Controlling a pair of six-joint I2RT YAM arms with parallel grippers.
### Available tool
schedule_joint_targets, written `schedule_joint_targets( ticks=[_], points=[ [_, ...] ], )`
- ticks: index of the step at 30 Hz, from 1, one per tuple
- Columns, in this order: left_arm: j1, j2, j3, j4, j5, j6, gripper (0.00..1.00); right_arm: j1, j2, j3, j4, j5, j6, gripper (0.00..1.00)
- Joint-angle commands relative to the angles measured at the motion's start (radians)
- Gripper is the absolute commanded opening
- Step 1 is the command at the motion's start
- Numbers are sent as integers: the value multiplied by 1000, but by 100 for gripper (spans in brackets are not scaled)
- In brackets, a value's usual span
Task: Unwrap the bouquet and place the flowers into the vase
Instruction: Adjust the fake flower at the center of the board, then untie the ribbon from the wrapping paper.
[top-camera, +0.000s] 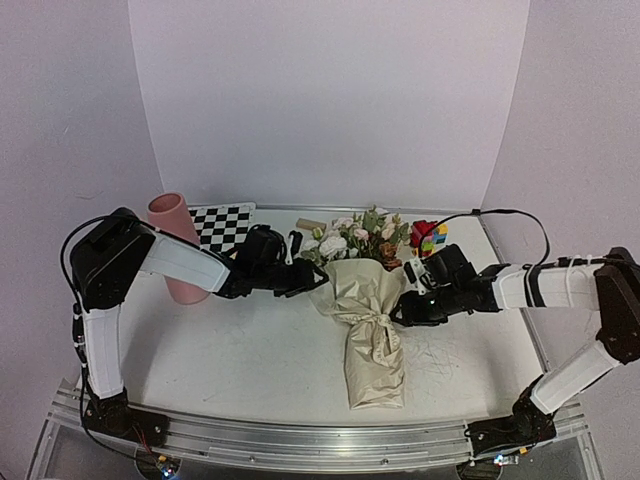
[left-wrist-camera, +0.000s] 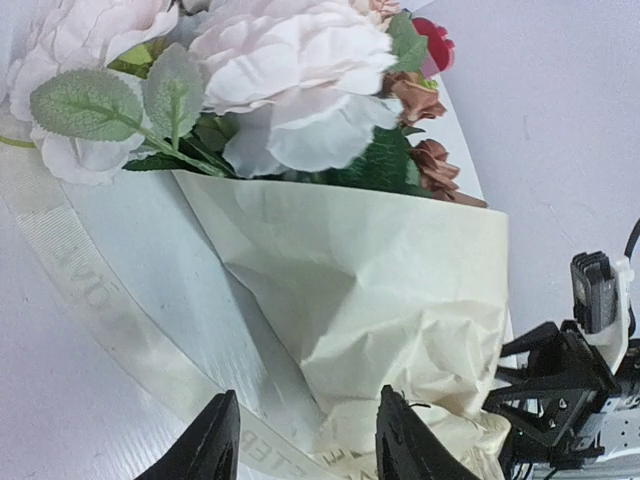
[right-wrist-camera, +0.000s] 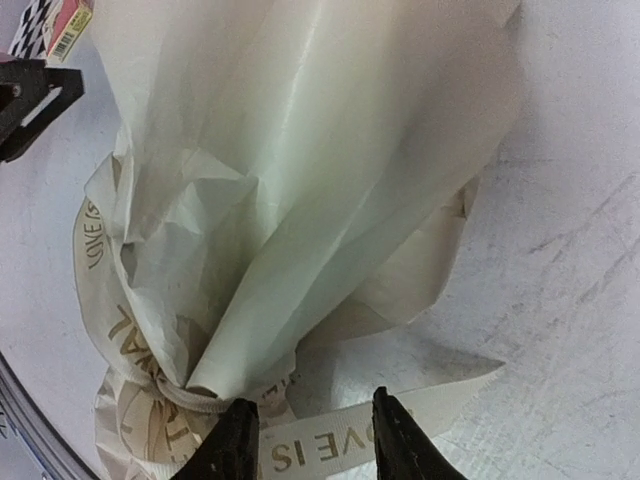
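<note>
- Looking at the bouquet (top-camera: 368, 320): lying along the middle of the table (top-camera: 250, 350), flowers (top-camera: 350, 238) pointing to 12 o'clock, wrapped foot pointing to 6 o'clock.
- Judging the kraft paper (left-wrist-camera: 380, 290) as light, crumpling readily and probably tearing under a hard tug.
- Judging the blooms as soft and crushable, so favouring a hold on the stems once bared.
- Finding the ribbon (right-wrist-camera: 330, 445) knotted round the paper's waist; probably thin and slippery, so pinching a loose tail and pulling away from the knot.
- Placing the right pincer (right-wrist-camera: 312, 420) at 3 o'clock of the knot, fingers standing apart, a ribbon tail lying across the gap, seemingly unpinched.
- Placing the left pincer (left-wrist-camera: 308, 425) at 9 o'clock of the paper's rim, fingers parted, gripping nothing.
- Spotting the vase (top-camera: 172, 225) standing upright at 10 o'clock, well apart from the bouquet.
- Noting a toy-brick block (top-camera: 430, 238) at 1 o'clock and a checkerboard (top-camera: 222, 225) at 11 o'clock.
</note>
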Motion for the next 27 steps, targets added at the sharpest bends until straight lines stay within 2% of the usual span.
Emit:
schedule_joint_targets(
  ticks=[1,5,9,12,14,17,20,23,27],
  points=[
    [-6,-125,-80,-15,29,92,49,0,-127,-19,-104,76,-45,48],
    [-6,-167,-120,-65,-12,138,51,1,-144,-58,-139,104,-40,51],
    [-21,-170,-121,-114,-37,167,51,1,-161,-96,-142,169,28,58],
    [-46,-182,-128,-128,-80,202,54,0,-218,-146,-108,179,122,61],
    [-65,-189,-128,-140,-115,220,57,-3,-251,-173,-101,173,239,66],
    [-89,-188,-114,-169,-176,220,59,-3,-289,-181,-96,125,409,69],
    [-108,-187,-111,-171,-265,154,58,-4,-350,-210,-62,135,585,68],
    [-118,-187,-119,-169,-336,49,58,-3,-416,-269,-9,214,736,68],
    [-142,-191,-120,-165,-389,-76,59,-4,-434,-298,44,245,858,67]
  ],
)
